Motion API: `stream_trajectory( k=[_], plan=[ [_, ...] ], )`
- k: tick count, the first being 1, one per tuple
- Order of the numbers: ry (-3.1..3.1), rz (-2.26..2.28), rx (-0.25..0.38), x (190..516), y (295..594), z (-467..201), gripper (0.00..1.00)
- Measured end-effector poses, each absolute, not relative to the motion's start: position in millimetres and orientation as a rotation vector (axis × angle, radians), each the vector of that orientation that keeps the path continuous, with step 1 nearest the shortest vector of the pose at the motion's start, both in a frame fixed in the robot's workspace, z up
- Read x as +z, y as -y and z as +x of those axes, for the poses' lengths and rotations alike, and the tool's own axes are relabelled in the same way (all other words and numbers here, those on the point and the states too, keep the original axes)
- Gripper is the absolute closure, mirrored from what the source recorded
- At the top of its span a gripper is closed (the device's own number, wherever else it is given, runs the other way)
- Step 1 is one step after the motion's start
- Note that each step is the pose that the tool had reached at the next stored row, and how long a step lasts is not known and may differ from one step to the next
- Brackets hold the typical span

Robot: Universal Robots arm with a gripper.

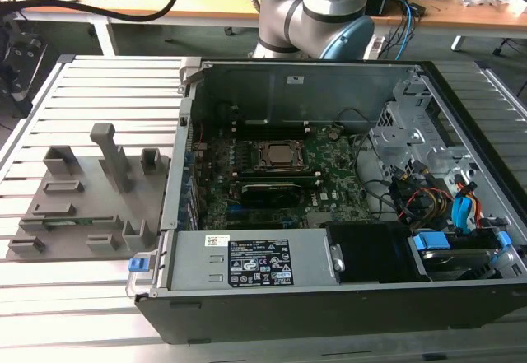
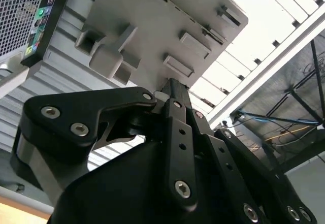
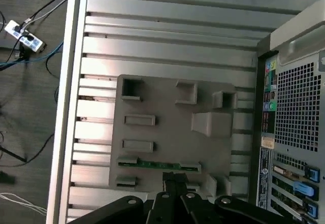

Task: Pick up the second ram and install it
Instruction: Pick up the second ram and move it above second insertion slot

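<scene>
First wrist view: we find the second ram [image 3: 152, 164] seated in its holder on the grey tray [image 3: 167, 137], between 2 end blocks and not yet lifted. The gripper [image 3: 174, 178] hangs above the tray, near the stick but apart from it. Its jaws appear together and hold nothing. In the exterior view the stick [image 1: 82, 221] sits toward the near edge of the tray [image 1: 82, 202], on the exterior view's left of the open computer case [image 1: 272, 268]. We judge both steps outstanding: pick-up has not begun, and the motherboard [image 1: 329, 174] has not received the module. We cannot tell which memory slot is free.
</scene>
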State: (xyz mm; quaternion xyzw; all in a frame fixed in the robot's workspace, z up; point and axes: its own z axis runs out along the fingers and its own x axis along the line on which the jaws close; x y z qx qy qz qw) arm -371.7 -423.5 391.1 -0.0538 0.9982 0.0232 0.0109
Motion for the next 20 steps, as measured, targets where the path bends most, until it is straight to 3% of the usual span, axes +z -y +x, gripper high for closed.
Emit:
stream_trajectory(
  k=[20],
  plan=[
    [-3.03, -0.779, 0.078, 391.1, 423.4, -371.7, 0.89]
  ],
)
